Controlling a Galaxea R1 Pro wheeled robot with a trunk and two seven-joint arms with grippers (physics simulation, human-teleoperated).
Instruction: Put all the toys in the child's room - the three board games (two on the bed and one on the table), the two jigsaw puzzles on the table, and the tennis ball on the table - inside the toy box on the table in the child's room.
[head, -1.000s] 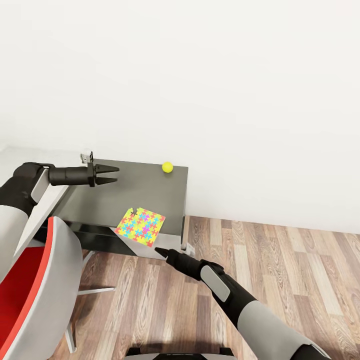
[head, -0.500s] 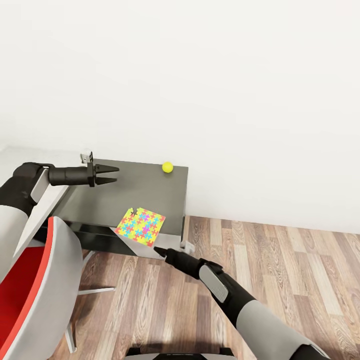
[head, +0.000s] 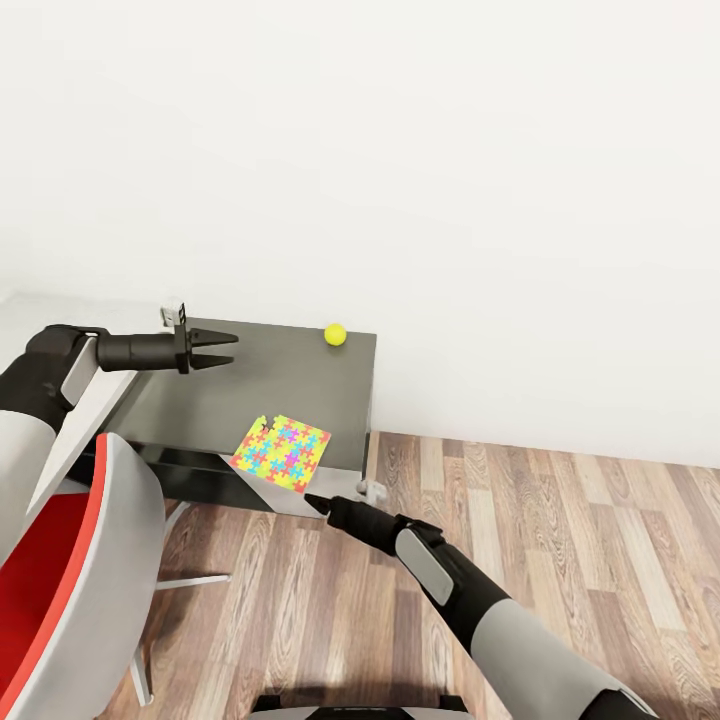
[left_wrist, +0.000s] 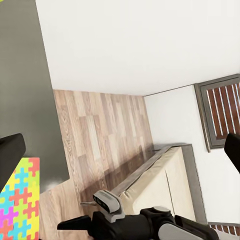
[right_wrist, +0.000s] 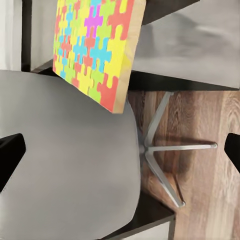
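Observation:
One jigsaw puzzle (head: 281, 453) lies flat near the front edge of the dark grey table (head: 250, 390), overhanging it a little. The yellow tennis ball (head: 335, 334) rests at the table's far right corner. My left gripper (head: 226, 350) hovers open above the table's left part, holding nothing. My right gripper (head: 312, 500) is open, just below and in front of the puzzle's near corner, apart from it. The right wrist view looks down at the puzzle (right_wrist: 95, 45) past the open fingers. The toy box and the board games are out of view.
A red chair (head: 60, 590) with a grey shell stands at the left, close to the table's front; its grey back (right_wrist: 65, 165) and metal legs (right_wrist: 165, 150) lie to the left of my right gripper. Wood floor (head: 560, 540) stretches to the right. A beige bed (left_wrist: 165, 185) lies beyond.
My right gripper has crept slightly left and up, closer to the puzzle's near corner. The left arm, puzzle and ball have not moved.

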